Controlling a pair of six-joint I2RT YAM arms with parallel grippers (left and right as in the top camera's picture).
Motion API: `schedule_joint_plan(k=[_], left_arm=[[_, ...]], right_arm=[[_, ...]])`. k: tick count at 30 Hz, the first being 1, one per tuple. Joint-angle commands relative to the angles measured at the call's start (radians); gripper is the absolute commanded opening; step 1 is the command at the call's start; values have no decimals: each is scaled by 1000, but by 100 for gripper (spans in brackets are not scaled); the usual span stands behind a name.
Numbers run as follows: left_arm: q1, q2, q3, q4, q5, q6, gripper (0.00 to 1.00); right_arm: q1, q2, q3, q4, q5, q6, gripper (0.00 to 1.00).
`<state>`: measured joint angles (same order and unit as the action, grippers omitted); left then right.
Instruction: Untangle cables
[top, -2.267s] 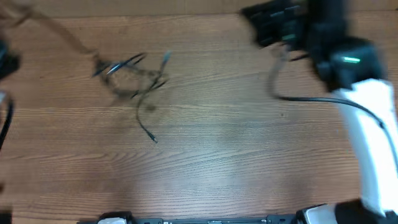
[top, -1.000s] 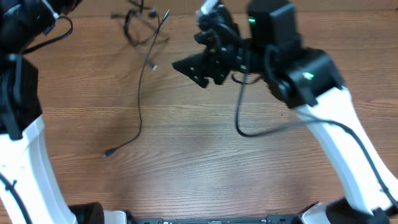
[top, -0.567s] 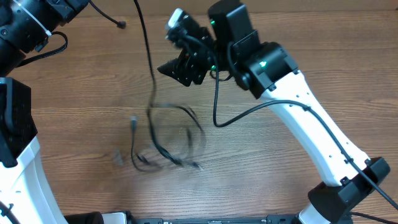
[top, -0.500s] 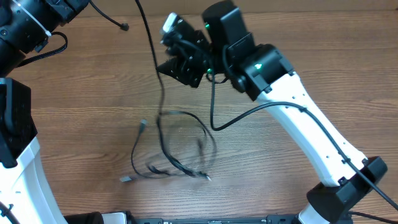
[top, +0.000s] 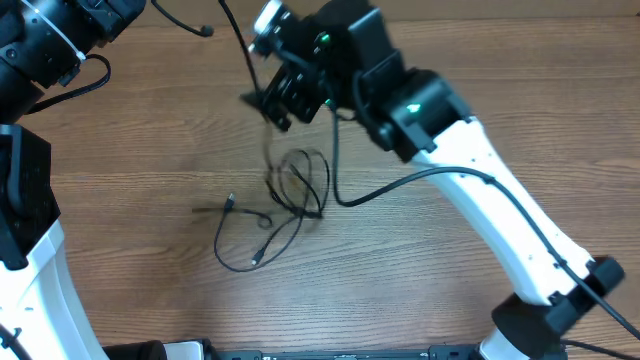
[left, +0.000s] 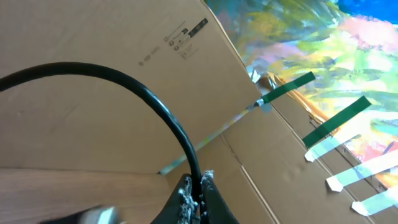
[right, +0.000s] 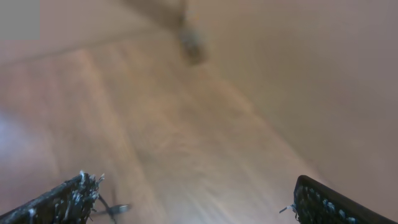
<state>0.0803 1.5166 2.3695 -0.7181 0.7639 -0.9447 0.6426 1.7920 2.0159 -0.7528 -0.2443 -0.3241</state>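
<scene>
A loose tangle of thin black cables lies mid-table, with connector ends trailing left and toward the front. One black strand rises from it, blurred, toward the top edge. My left gripper is shut on a thick black cable that arcs up and away to the left. My right gripper hangs wide open above the table with nothing between its fingers. In the overhead view this right gripper sits just above and behind the tangle, beside the rising strand.
The right arm's own black lead loops down beside the tangle. The left arm fills the back left corner. Behind the table stand a cardboard box and a painted sheet with green tape.
The tangle has been dragged toward the front and to the right and has bunched up. The right gripper has opened wide and shifted to the left and toward the near edge. The left gripper stays shut on its cable.
</scene>
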Motion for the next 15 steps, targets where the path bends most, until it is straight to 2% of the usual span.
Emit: schedule_joint_plan(k=[1,5,8,11,15], left_arm=[[6,-6,16,6,-21,32,4],[6,-6,16,6,-21,32,4],[6,-6,16,8,-53,32,4],[6,-6,16,19,-94,14,4],[6,-6,16,56,-108,-34,4]], right_arm=[[-55,-81,46,0,64,91,100],[-138,-65,45,-9,48,216,100],[-180,-63,45,-47,-133,217,93],[-166,-63,45,-91,-270,156,93],[-122,-62,22,-142,-260,19,96]])
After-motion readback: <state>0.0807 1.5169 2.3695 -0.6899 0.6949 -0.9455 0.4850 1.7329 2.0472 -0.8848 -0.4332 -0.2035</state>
